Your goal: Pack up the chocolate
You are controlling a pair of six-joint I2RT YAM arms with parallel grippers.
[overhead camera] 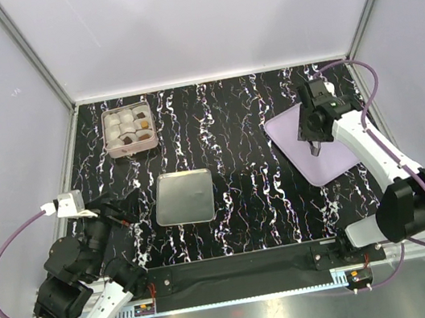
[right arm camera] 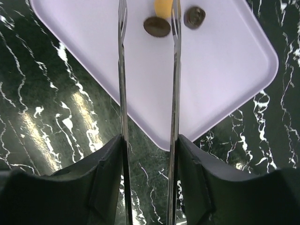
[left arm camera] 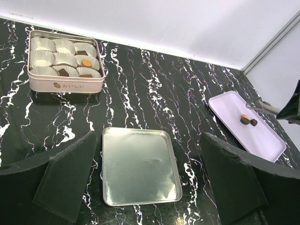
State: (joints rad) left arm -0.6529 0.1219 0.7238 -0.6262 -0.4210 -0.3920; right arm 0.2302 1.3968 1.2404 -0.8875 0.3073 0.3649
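Three chocolates lie on the lavender tray (right arm camera: 225, 70): a brown one (right arm camera: 156, 26), a tan-gold one (right arm camera: 163, 7) and a dark one (right arm camera: 194, 17). My right gripper (right arm camera: 148, 9) is open over the tray; its thin metal blades straddle the brown piece, and the dark piece lies just outside the right blade. The pink box (left arm camera: 65, 86) of white paper cups holds several chocolates, dark (left arm camera: 82, 53) and gold (left arm camera: 86, 63). My left gripper (left arm camera: 150, 187) is open and empty, high over the near left of the table. In the top view my right gripper (overhead camera: 314, 146) hides the tray's chocolates.
The box's silver lid (left arm camera: 139, 166) lies flat in mid-table (overhead camera: 184, 197). The box (overhead camera: 128, 130) sits at the far left, the tray (overhead camera: 290, 134) at the right. White walls with metal posts close in the table.
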